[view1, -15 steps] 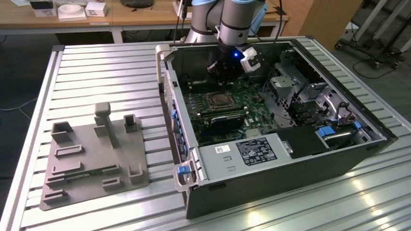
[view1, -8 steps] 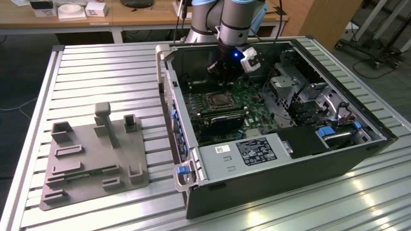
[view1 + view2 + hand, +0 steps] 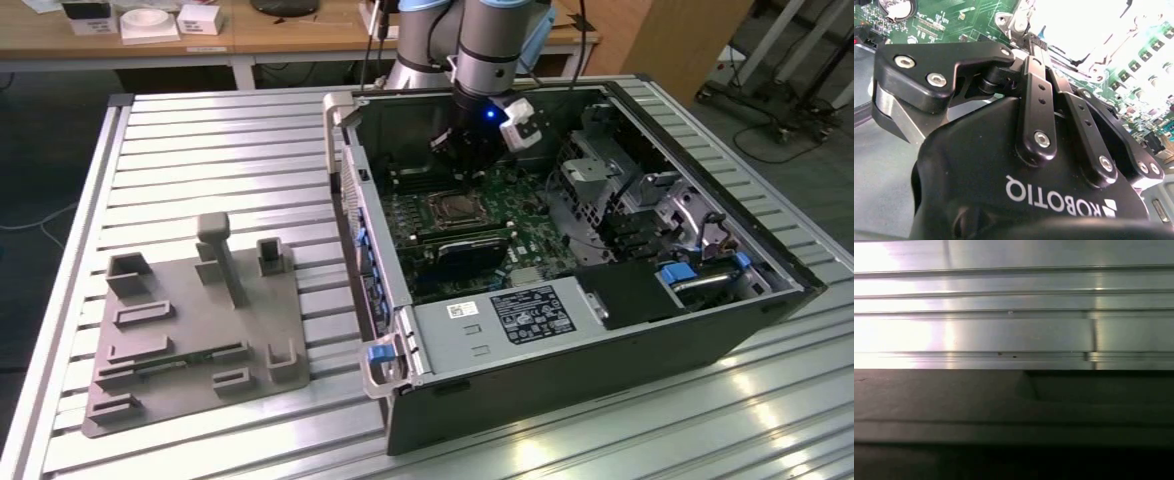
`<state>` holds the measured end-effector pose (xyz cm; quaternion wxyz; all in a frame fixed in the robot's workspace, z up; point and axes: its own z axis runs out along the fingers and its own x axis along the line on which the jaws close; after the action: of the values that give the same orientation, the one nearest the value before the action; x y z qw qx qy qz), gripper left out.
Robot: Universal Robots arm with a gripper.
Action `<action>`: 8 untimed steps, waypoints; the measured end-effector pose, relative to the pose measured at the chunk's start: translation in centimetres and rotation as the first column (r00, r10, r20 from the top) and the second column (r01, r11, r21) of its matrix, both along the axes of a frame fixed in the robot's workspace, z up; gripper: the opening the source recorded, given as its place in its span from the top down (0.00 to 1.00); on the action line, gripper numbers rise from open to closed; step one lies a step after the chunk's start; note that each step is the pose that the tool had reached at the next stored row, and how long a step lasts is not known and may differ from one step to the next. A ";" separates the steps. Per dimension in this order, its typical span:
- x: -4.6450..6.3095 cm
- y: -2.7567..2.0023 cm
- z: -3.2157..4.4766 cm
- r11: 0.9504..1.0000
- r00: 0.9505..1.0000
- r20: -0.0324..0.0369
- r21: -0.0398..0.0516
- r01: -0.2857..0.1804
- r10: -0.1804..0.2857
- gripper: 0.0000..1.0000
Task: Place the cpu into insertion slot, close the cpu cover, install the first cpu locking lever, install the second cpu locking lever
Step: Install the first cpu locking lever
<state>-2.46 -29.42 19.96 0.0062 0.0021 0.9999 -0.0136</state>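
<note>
While the arm reaches down into the open computer case [image 3: 561, 330] in the exterior view, the pincer [image 3: 463, 160] hangs over the green motherboard [image 3: 514, 205], just above the insertion slot [image 3: 454, 210]. The slot's silver rim lies near the middle of the board, with a dark heatsink-like block [image 3: 461, 255] just beside it toward the camera. Whether the cpu sits in the slot cannot be told from this view. A grey box with a black label [image 3: 514, 315] fills the case's near corner. The case rests on a ribbed metal tabletop [image 3: 200, 150]; a grey fixture plate [image 3: 187, 330] with upright pegs lies well apart on the exterior view's left. Behind stand a wooden desk [image 3: 267, 35] and small white boxes [image 3: 147, 22].

Second wrist view: the black pincer body [image 3: 1004, 200] and finger linkages [image 3: 1039, 115] point toward the board, with bright silver socket metal [image 3: 1021, 22] just beyond them. The linkages lie close together and the pincer is fully shut; the tips are hidden, so any load cannot be told.

First wrist view: ribbed tabletop surface [image 3: 1004, 315] above a dark case wall [image 3: 1004, 410].
</note>
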 end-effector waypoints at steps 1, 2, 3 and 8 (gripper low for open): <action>0.0 0.00 -0.02 1.000 1.000 0.000 -0.001 0.000 0.000 0.90; 0.0 -0.01 -0.06 1.000 1.000 0.000 -0.002 0.000 0.000 0.90; 0.0 -0.01 -0.09 1.000 1.000 0.000 -0.003 0.000 0.000 0.90; 0.0 0.00 -0.31 1.000 1.000 0.000 -0.006 0.000 0.000 0.90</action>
<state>-2.45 -29.42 19.65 0.0061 0.0021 0.9998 -0.0167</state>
